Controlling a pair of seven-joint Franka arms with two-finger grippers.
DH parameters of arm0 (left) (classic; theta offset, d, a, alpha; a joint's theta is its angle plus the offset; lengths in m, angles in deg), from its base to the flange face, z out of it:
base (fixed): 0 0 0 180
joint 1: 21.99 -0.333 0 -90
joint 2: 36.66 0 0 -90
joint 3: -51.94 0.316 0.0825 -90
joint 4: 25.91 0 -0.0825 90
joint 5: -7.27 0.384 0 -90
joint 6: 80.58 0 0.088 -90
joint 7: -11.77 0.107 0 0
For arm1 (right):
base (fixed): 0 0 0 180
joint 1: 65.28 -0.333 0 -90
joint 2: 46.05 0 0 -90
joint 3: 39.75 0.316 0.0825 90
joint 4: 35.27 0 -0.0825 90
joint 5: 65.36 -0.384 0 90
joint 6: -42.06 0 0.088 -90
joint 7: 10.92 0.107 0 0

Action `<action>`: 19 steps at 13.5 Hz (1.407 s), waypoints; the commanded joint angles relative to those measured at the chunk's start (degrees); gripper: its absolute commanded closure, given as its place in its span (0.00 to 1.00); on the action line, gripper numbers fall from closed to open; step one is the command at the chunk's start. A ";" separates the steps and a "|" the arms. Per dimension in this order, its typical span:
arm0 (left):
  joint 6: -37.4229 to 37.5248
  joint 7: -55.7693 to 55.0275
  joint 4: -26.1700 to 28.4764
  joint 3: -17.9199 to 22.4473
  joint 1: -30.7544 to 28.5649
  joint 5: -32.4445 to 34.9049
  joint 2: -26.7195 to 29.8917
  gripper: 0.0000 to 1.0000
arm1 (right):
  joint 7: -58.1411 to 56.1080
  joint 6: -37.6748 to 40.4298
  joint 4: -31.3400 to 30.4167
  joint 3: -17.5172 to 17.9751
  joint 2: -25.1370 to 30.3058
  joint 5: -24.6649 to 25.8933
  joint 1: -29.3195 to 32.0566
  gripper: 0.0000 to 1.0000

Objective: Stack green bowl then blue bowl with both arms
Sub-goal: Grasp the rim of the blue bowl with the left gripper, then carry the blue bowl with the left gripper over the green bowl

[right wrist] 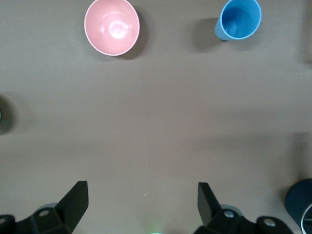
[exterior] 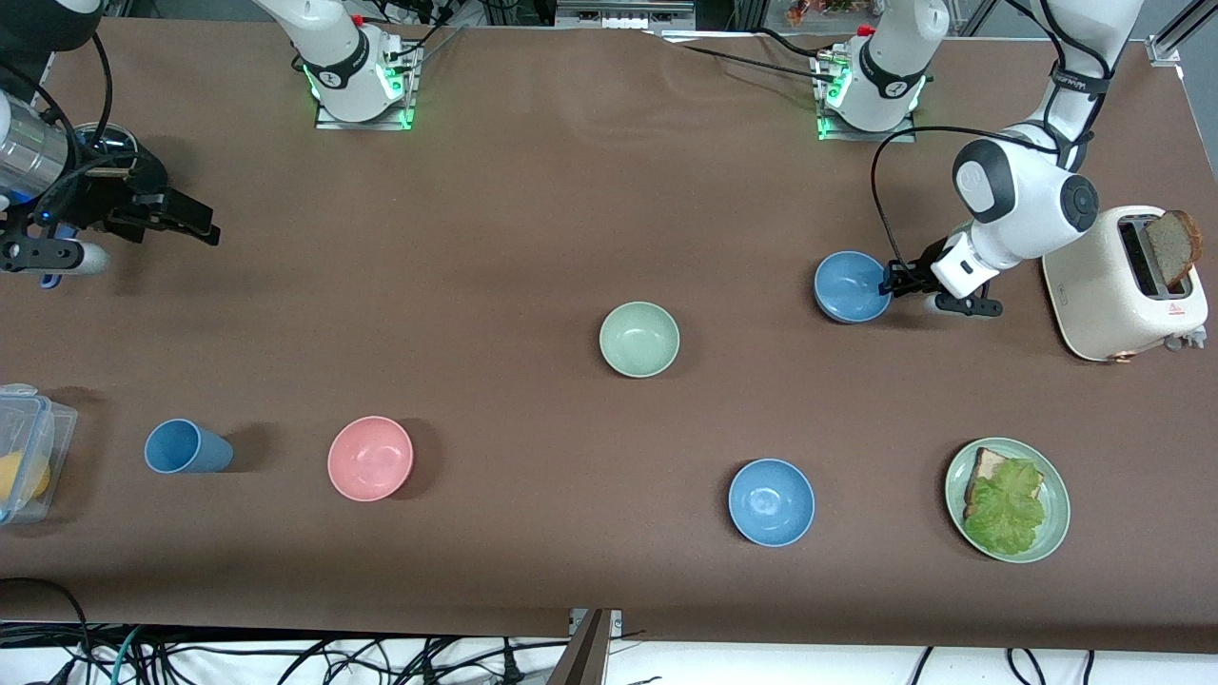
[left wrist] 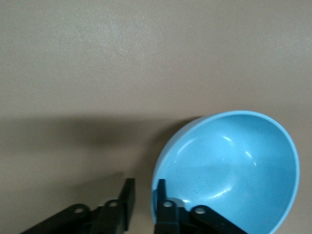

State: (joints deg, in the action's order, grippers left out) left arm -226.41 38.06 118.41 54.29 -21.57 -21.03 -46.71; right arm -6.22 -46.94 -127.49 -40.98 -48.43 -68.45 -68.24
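Brown matting covers the long table (exterior: pixel 533 190), with both arm bases standing along its edge farthest from the front camera. The left gripper (exterior: pixel 893 278) is down at the rim of the blue bowl (exterior: pixel 850 285), the muted steel-blue one that sits toward the left arm's end of the table, near the toaster (exterior: pixel 1123 285); in the left wrist view its fingers (left wrist: pixel 161 195) stand narrow, one inside the bowl's wall and one outside, so they straddle the rim (left wrist: pixel 168 146) and are still closing on it. The bowl appears tipped up in that view, though whether it has left the table is hard to tell. The green bowl (exterior: pixel 639 339), the stacking target, rests upright near the table's middle, nearer the front camera than the blue bowl and toward the right arm's end from it, so the carry would run that way along the table. The right gripper (exterior: pixel 181 224) waits over the right arm's end, jaws spread wide and holding nothing, well apart from either bowl. A brighter blue bowl (exterior: pixel 771 501), a pink bowl (exterior: pixel 370 458) and a blue cup (exterior: pixel 186 447) lie nearer the camera.
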 commanded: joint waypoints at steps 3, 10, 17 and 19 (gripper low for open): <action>2.63 1.23 -0.88 -0.07 0.28 -2.02 0.91 1.00 | -1.36 1.65 2.93 0.27 -0.69 0.97 1.20 0.01; 8.89 -13.94 -13.00 -1.48 10.62 -2.02 1.62 1.00 | -1.18 -0.63 3.10 0.80 -2.10 1.51 0.59 0.01; 9.07 -40.84 -26.71 -1.30 27.86 -0.88 -5.31 1.00 | -0.92 -0.20 3.81 0.97 -2.01 1.42 0.24 0.01; 8.98 -45.68 -30.75 -1.13 30.50 -0.79 -9.44 1.00 | -0.92 -0.11 3.81 0.97 -2.01 1.42 0.24 0.01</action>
State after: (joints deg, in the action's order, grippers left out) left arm -218.66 -3.87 93.59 51.95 6.50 -21.13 -50.69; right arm -7.10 -48.27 -125.23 -40.17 -49.95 -67.27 -67.94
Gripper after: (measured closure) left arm 0.952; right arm 0.009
